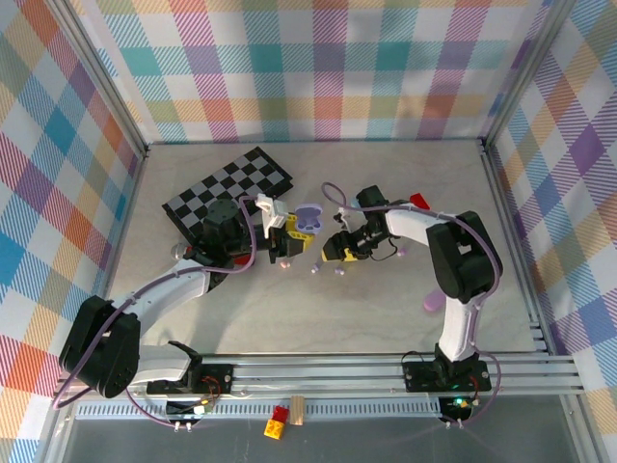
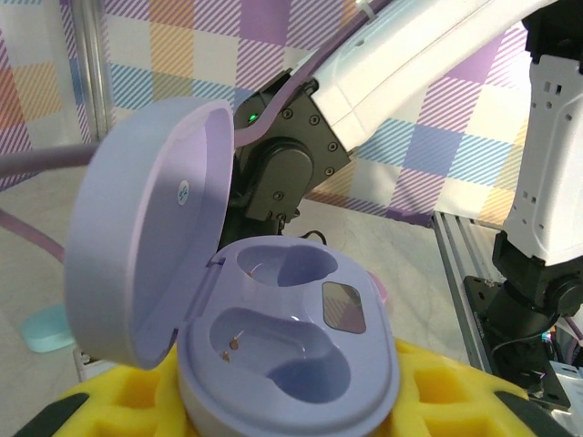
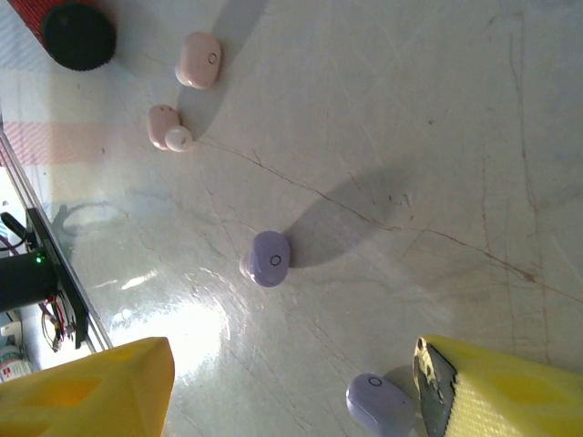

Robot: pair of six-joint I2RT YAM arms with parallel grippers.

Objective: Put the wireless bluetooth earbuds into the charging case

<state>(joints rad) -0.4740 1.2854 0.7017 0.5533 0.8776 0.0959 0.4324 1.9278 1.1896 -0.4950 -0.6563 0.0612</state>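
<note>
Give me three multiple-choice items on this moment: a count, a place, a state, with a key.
1. Small pink earbuds on the pale table, right wrist view: A one, B two, C four.
2. The lilac oval charging case sits: A flat on the table, B between the yellow foam pads of the left gripper, C on the checkered board.
3. The case's two wells: A both filled, B one filled, C both empty.
Key: B, both near the red cylinder; B, foam flanks its base; C, bare sockets under the raised lid.
</note>
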